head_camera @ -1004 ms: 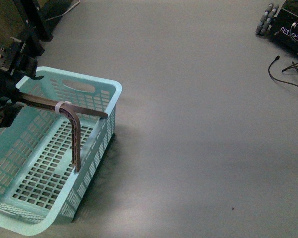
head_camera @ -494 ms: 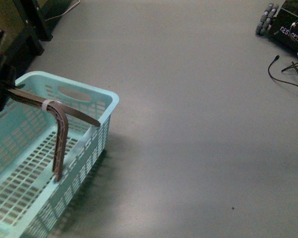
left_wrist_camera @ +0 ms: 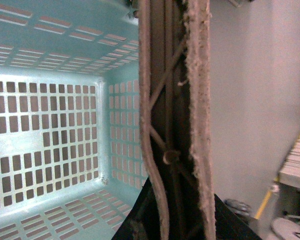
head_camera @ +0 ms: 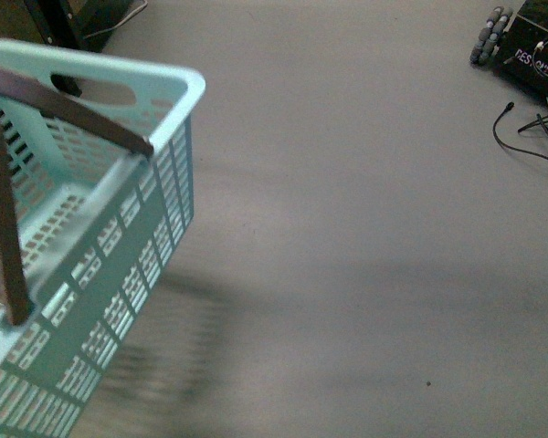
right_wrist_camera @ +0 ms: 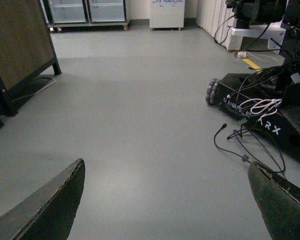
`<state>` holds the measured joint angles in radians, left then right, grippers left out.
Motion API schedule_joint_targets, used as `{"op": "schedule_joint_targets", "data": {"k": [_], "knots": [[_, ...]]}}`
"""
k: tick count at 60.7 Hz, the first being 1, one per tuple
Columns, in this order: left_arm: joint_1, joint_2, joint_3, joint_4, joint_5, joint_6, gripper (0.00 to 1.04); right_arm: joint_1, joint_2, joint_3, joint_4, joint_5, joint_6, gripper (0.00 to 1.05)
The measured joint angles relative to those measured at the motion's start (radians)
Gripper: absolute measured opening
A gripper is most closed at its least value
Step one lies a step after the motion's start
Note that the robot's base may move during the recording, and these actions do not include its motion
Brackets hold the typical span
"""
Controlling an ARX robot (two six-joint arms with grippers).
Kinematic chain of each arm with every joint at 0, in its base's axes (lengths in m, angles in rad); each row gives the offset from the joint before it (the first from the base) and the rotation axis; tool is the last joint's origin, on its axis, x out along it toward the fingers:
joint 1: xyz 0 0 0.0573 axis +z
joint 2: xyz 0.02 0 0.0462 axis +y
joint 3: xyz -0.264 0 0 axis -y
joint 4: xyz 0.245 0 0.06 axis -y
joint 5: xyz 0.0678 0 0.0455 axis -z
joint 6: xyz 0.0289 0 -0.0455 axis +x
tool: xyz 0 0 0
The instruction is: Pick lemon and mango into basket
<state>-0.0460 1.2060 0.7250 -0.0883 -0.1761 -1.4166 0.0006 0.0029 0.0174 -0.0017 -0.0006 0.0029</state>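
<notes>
Left tool (left_wrist_camera: 176, 222) grips basket (head_camera: 169, 102); black base (right_wrist_camera: 270, 131) lettered "ARX".

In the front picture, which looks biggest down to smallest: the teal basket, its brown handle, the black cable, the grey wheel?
Pale teal slotted plastic basket
Brown swing handle
Thin black floor cable
Grey ribbed wheel
The last two look close; the basket is nearest.

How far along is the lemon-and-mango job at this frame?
Nothing looks done: the basket shows a bare slotted bottom, and no lemon or mango appears in any view. In hand: the left gripper seems closed on the basket's brown handles, and the basket is blurred and apparently off the floor. The right gripper is open and empty. Left: both fruits.
</notes>
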Motion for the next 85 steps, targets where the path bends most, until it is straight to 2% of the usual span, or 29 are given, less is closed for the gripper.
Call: {"op": "schedule_joint_targets", "data": {"k": [22,85], "knots": [[-0.014,-0.292,0.104,-0.209,0.017,-0.025,0.06,0.0,0.0,0.0,0.0,0.0,0.0,0.96],[-0.024,-0.319,0.129,-0.219,0.032,-0.021,0.06,0.0,0.0,0.0,0.0,0.0,0.0,0.96]]}}
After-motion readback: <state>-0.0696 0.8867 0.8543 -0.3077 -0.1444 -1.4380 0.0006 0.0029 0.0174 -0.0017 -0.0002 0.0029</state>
